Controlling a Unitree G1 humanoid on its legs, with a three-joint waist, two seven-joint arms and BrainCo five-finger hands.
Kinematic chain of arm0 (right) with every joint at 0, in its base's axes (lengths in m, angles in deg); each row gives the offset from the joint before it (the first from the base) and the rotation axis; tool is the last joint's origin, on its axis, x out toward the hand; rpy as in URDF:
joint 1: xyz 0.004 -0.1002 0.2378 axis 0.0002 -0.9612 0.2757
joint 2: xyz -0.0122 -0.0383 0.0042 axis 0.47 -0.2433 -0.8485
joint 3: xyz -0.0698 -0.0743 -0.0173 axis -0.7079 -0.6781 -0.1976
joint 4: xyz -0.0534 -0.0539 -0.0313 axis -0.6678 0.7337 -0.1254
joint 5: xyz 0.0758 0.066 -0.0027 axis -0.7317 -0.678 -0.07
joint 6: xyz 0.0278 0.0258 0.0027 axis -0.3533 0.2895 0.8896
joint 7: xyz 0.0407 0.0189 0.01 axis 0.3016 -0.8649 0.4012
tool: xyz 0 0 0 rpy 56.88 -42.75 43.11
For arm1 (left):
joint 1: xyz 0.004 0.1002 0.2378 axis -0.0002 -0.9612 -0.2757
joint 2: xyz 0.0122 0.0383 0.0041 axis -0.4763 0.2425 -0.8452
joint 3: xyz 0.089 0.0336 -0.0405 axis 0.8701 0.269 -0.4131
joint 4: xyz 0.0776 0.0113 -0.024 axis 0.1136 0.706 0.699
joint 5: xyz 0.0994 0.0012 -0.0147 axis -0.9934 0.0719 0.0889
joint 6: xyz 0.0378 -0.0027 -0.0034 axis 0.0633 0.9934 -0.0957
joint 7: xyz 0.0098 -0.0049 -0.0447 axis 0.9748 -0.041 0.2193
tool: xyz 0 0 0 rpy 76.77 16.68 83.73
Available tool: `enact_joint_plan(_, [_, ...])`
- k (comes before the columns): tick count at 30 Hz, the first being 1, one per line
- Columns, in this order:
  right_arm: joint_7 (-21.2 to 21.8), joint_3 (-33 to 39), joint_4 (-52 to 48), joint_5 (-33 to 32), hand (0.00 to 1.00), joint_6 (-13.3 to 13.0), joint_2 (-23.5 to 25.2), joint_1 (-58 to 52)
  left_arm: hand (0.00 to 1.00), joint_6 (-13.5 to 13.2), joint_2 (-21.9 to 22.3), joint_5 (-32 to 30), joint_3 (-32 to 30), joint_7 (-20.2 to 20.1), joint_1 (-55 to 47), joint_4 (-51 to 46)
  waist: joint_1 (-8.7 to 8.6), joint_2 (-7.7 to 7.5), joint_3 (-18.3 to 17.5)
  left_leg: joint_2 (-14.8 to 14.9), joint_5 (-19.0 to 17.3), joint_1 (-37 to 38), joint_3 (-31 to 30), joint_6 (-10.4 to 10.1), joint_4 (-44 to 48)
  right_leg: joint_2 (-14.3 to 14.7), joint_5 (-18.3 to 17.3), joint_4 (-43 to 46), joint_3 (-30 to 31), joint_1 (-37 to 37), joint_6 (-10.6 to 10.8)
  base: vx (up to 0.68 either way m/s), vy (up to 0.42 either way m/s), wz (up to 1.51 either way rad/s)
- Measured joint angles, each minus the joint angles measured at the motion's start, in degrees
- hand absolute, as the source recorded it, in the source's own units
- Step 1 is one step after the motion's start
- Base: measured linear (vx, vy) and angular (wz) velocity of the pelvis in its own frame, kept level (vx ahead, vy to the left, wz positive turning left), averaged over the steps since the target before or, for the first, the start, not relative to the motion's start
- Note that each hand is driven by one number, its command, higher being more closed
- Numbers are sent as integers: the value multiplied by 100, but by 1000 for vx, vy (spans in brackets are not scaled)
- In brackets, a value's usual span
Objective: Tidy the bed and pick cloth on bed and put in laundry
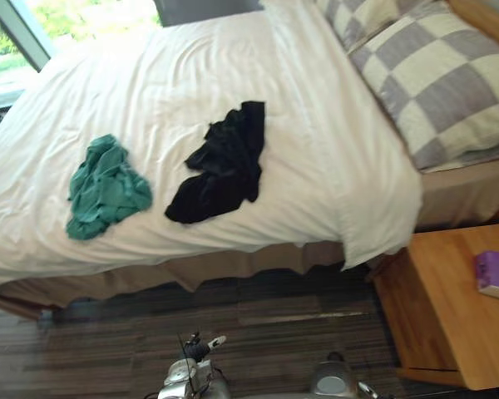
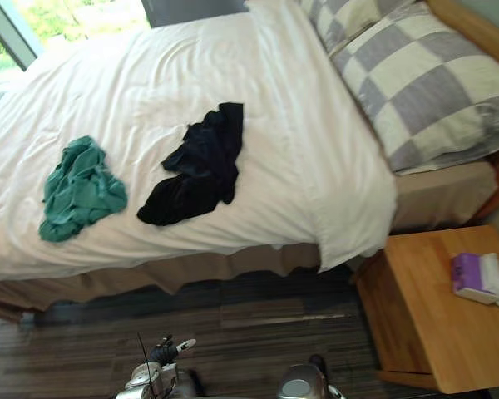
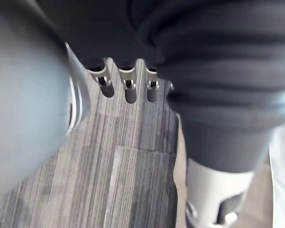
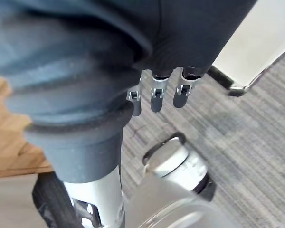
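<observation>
**Two garments lie on the bed, robot's hands hang empty**

The bed (image 1: 191, 75), under a white cover creased in places, runs across the robot's front with its long near edge facing the camera. One corner of the cover hangs down over that edge at the head end. Dark striped floor (image 1: 258, 332) lies between the robot and the bed.

A large grey-and-cream checked pillow (image 1: 449, 83) rests at the head end, with a second one (image 1: 358, 17) just beyond it towards the far edge. A wooden bedside desk (image 1: 449, 307) stands beside the head-end corner.

The black cloth (image 1: 224, 162) lies crumpled about midway along the bed, reaching from its middle towards the near edge. The green cloth (image 1: 106, 187) is bunched near the same edge, further towards the foot end and apart from the black one. A purple tissue pack (image 1: 495, 273) sits on the desk.

The left hand (image 3: 129, 90) hangs over the floor, its fingers straight and holding nothing. The right hand (image 4: 156, 97) hangs likewise over the floor beside the desk, its fingers straight and empty.
</observation>
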Motion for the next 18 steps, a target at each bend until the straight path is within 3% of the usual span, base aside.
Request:
enact_joint_plan(1, [0,-22,2,7,0,1,-34,-3,0,-1,0,-5,5,10,1,-6,-2,16,-9,35,-1,22,-144,7,-115,-81,-16,15,35,-29,63,85,603,-3])
enact_joint_plan(2, [1,-74,47,24,0,0,-58,89,0,2,-87,-16,14,20,7,-32,20,-64,7,-63,173,-35,-169,-1005,89,-325,-49,-95,190,-22,98,92,656,-1])
enact_joint_plan(3, [-73,-45,205,29,0,-11,112,197,0,-6,-236,-32,25,39,38,-68,11,-236,-33,-319,-99,-270,-87,-958,550,-493,-41,-385,383,118,136,106,616,20])
enact_joint_plan(4, [-111,-36,357,51,0,-6,123,208,0,-28,-376,-96,26,113,69,-80,-40,-300,-134,-331,-292,-644,-212,-1007,1044,-317,164,-488,345,175,105,125,659,0])
enact_joint_plan(5, [-97,-98,432,262,0,-20,92,220,0,-35,-564,-264,105,138,114,-38,51,-359,-144,-345,-744,-909,-263,-901,1647,-371,972,-778,227,170,104,104,501,-16])
enact_joint_plan(6, [-87,-181,420,417,0,-67,95,264,0,5,-670,-382,197,147,142,12,47,-384,-94,-400,-871,-936,-132,-782,1787,-453,1428,-816,212,89,84,84,535,-47])
enact_joint_plan(7, [-98,-220,388,487,0,-68,108,339,0,24,-751,-452,291,180,178,34,54,-501,-116,-458,-914,-899,-9,-703,1784,-511,1784,-759,167,-67,-45,63,581,-62])
enact_joint_plan(8, [-176,-296,332,500,0,-34,64,479,0,52,-772,-607,481,262,232,76,123,-433,-57,-473,-876,-718,367,-510,1558,-550,2524,-681,-337,-384,-989,61,551,-67])
enact_joint_plan(9, [-178,-333,287,505,0,-31,43,494,0,55,-771,-646,506,268,247,96,160,-420,-41,-475,-828,-614,499,-413,1431,-531,2380,-445,-559,-506,-1124,66,577,-73])
enact_joint_plan(10, [-145,-594,239,506,0,-33,11,505,0,59,-768,-773,554,260,285,99,168,-438,-27,-530,-672,-300,643,-241,994,-267,1487,359,-829,-677,-724,64,353,-38])
enact_joint_plan(11, [-135,-869,214,505,0,-39,82,501,0,57,-767,-882,762,232,291,84,173,-424,-13,-686,-377,172,787,-115,291,429,755,956,-979,-628,-484,64,299,-20])
enact_joint_plan(12, [-136,-955,179,505,0,-42,121,508,0,50,-755,-927,853,221,292,63,166,-399,-10,-761,-204,336,818,-65,-47,761,461,1024,-1074,-574,-607,47,154,0])
enact_joint_plan(14, [-99,-1095,7,504,0,-68,132,491,0,38,-674,-1035,1011,200,305,6,150,-340,24,-1033,132,538,824,14,-659,1361,1,763,-1282,-493,-751,32,125,25])
enact_joint_plan(15, [-75,-1177,-83,517,0,-108,118,514,0,44,-612,-1056,1014,198,335,13,149,-404,60,-1261,233,581,799,69,-848,1452,-94,318,-1366,-276,-855,20,146,29])
enact_joint_plan(17, [-70,-1183,-169,507,0,-131,78,553,0,73,-459,-1095,1008,203,322,82,183,-237,245,-1365,337,621,754,88,-989,1448,48,-61,-1371,-101,-1040,-34,80,14])
enact_joint_plan(18, [-71,-1182,-183,501,0,-126,74,555,0,91,-448,-1096,1004,205,259,81,180,-224,266,-1376,370,635,748,97,-1032,1447,80,-111,-1389,-80,-1088,-54,76,7])
